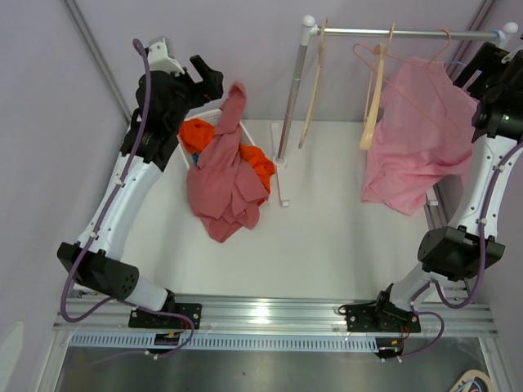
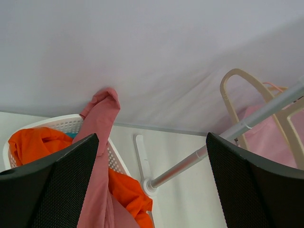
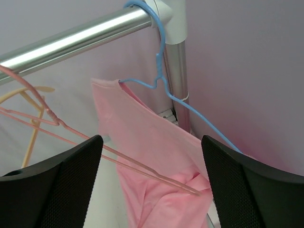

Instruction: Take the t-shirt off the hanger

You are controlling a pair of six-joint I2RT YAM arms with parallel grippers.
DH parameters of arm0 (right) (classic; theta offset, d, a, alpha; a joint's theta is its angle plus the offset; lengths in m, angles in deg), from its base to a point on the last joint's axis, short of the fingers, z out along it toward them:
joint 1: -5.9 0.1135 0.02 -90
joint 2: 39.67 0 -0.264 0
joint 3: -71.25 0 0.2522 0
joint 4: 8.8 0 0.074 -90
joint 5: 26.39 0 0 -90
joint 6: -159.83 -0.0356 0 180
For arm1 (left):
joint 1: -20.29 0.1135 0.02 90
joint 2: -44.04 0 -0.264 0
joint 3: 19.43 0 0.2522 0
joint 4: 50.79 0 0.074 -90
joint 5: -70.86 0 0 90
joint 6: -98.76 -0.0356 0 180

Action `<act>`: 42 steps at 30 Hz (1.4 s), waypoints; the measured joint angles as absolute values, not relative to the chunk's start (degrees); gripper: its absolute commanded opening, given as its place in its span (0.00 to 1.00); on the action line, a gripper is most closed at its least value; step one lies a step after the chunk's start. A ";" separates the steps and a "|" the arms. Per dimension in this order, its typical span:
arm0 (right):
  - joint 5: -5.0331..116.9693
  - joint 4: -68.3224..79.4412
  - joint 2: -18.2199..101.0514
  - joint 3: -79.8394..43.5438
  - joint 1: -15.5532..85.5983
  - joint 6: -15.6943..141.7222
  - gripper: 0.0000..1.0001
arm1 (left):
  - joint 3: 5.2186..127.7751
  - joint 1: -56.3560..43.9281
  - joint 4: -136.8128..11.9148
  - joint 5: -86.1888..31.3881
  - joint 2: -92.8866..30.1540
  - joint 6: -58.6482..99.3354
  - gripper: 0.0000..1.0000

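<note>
From where I stand, nothing readable shows anywhere: no words, labels, brand marks, numbers or signs.

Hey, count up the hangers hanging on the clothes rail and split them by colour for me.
Cream hangers: 2
Pink hanger: 1
Blue hanger: 1
Total: 4
</note>
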State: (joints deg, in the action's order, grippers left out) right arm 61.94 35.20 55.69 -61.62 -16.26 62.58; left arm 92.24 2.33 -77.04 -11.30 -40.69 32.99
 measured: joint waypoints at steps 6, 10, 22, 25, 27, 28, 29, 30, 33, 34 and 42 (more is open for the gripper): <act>59.55 35.84 60.78 -66.17 -17.39 63.33 0.78 | 90.18 1.59 -75.40 -10.25 -40.56 31.55 1.00; 58.20 35.77 63.29 -67.96 -17.98 64.20 0.70 | 86.97 1.26 -72.17 -10.23 -39.71 30.74 0.99; 51.29 35.09 72.32 -75.87 -19.47 63.81 0.48 | 85.20 0.80 -64.74 -9.36 -42.07 28.14 1.00; 49.59 34.92 73.72 -77.34 -19.49 63.50 0.25 | 85.20 0.80 -64.10 -9.16 -43.60 27.97 1.00; 48.60 34.85 74.22 -77.78 -19.53 62.91 0.18 | 85.20 0.80 -63.82 -9.16 -44.51 27.72 0.99; 48.06 34.79 74.37 -77.84 -19.53 62.60 0.16 | 85.20 0.80 -63.69 -9.16 -44.89 27.68 1.00; 47.60 34.74 74.42 -77.86 -19.53 62.34 0.16 | 85.20 0.80 -63.67 -9.16 -45.19 27.66 0.99; 47.01 34.68 74.46 -77.86 -19.51 62.01 0.18 | 85.20 0.80 -63.65 -9.16 -45.43 27.64 1.00; 45.81 34.55 74.46 -78.04 -19.53 61.12 0.58 | 85.20 0.80 -63.56 -8.99 -45.76 27.31 0.99; 45.48 34.55 74.46 -78.13 -19.51 60.86 0.65 | 85.20 0.80 -63.49 -8.94 -45.76 27.18 0.99; 45.15 35.03 74.20 -78.41 -19.58 60.92 0.70 | 85.20 0.80 -63.08 -8.79 -45.76 26.68 0.99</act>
